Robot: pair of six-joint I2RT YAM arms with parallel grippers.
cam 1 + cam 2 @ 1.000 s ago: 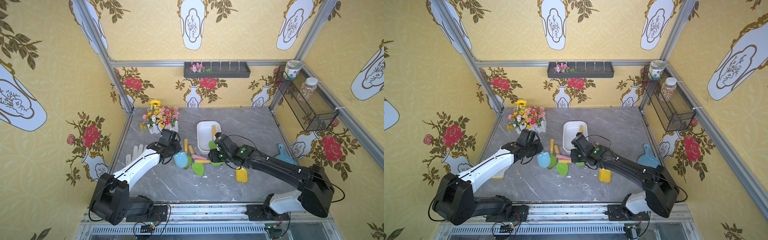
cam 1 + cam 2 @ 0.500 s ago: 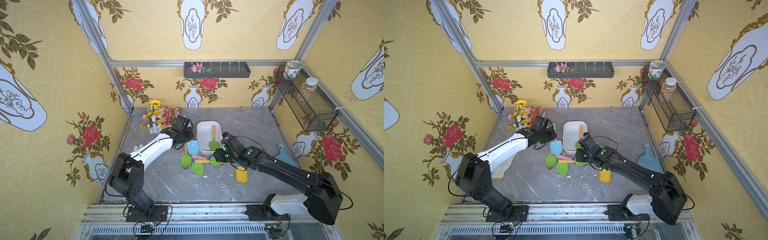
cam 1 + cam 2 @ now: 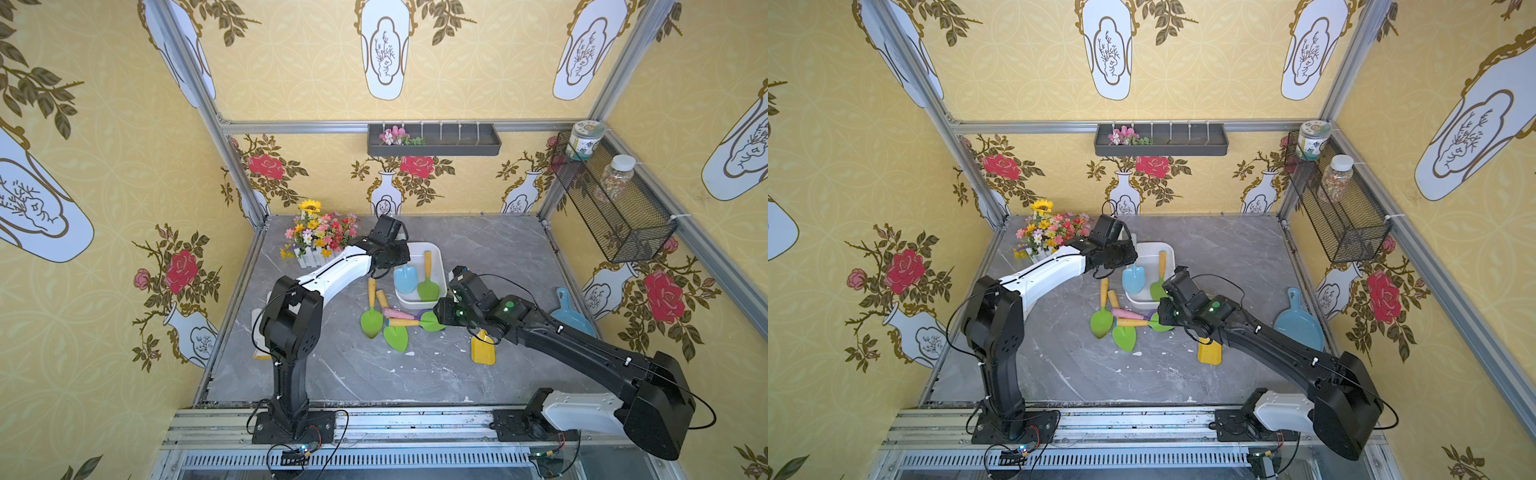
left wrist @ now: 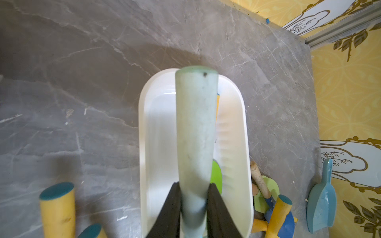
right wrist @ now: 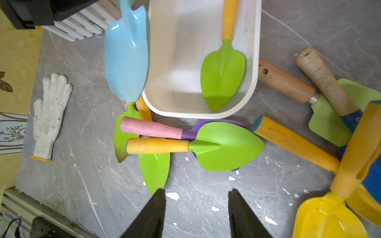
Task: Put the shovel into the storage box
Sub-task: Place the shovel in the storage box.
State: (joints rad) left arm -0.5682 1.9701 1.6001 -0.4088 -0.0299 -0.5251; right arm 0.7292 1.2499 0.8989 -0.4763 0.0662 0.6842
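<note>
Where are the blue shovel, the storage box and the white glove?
blue shovel [image 5: 126,61], right wrist view, blade.
storage box [image 5: 181,68], right wrist view, bare floor.
white glove [image 5: 48,123], right wrist view, palm.

Pale blue shovel [image 3: 405,279] and lime-green shovel [image 3: 428,289] with a yellow handle stand out against the glossy white storage box [image 3: 413,304]. The table [image 3: 478,249] is grey marble veined in white. Yellow wallpaper [image 3: 291,75] is patterned with red roses and white vases. Another shovel [image 5: 151,128] is purple with a pink handle.
</note>
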